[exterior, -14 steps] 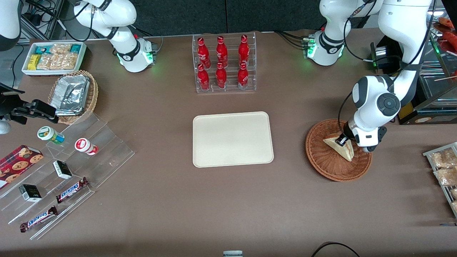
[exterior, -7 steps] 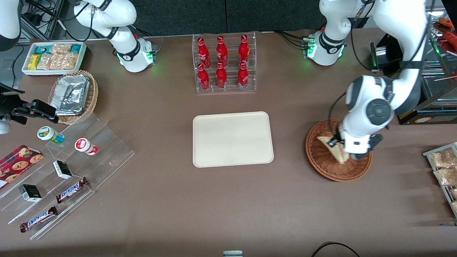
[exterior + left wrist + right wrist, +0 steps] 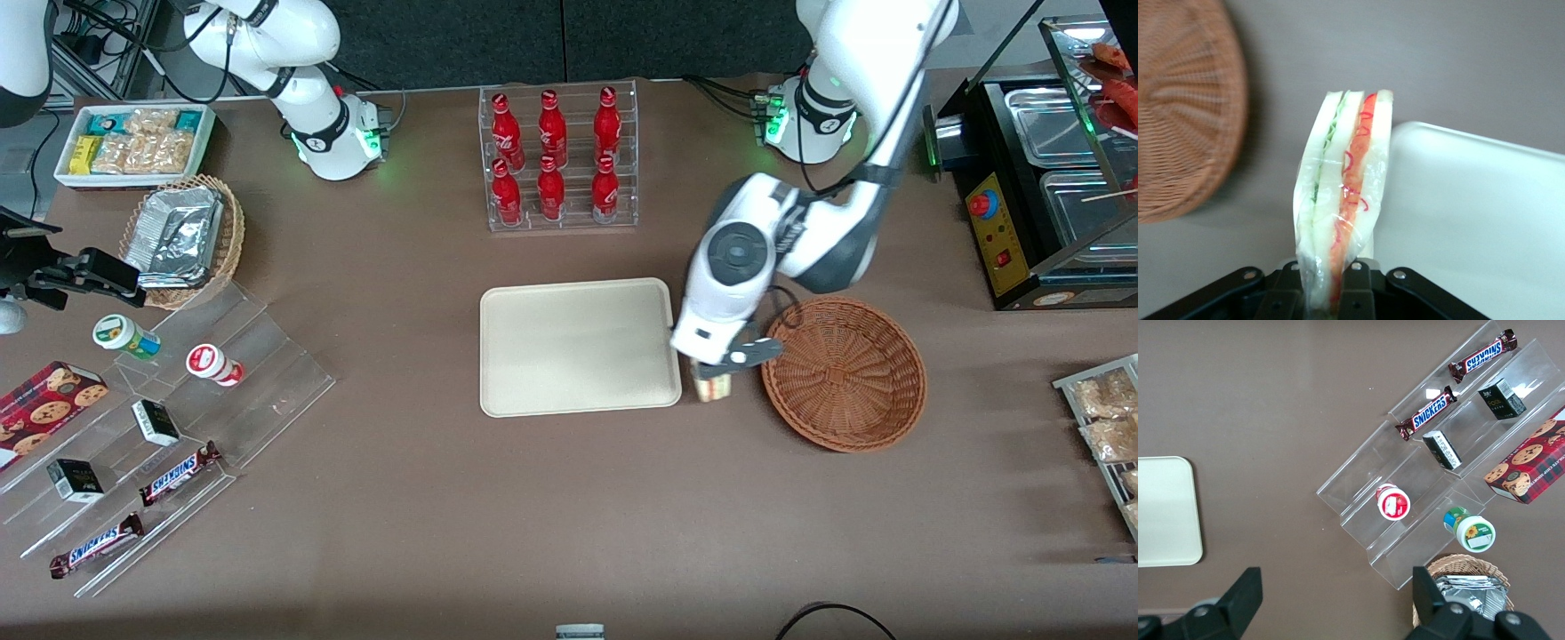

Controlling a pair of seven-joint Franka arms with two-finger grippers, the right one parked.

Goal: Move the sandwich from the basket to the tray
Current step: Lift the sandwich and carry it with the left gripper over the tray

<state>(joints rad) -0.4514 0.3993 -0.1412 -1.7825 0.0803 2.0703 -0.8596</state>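
My left gripper [image 3: 714, 378] is shut on the sandwich [image 3: 713, 388], a plastic-wrapped wedge with pale bread and red and green filling, also seen in the left wrist view [image 3: 1345, 200]. It hangs above the table between the cream tray [image 3: 578, 347] and the reddish-brown wicker basket [image 3: 845, 373], close to the tray's edge. The basket holds nothing. In the left wrist view the gripper [image 3: 1333, 290] clamps the wedge's end, with the tray [image 3: 1478, 220] beside it and the basket [image 3: 1185, 113] on its other flank.
A clear rack of red bottles [image 3: 558, 160] stands farther from the front camera than the tray. A black appliance [image 3: 1040, 178] and snack packets [image 3: 1102, 427] lie at the working arm's end. Acrylic shelves with snacks [image 3: 160, 427] lie toward the parked arm's end.
My left gripper lifted the sandwich out of the basket and carried it toward the tray. The basket now holds nothing.
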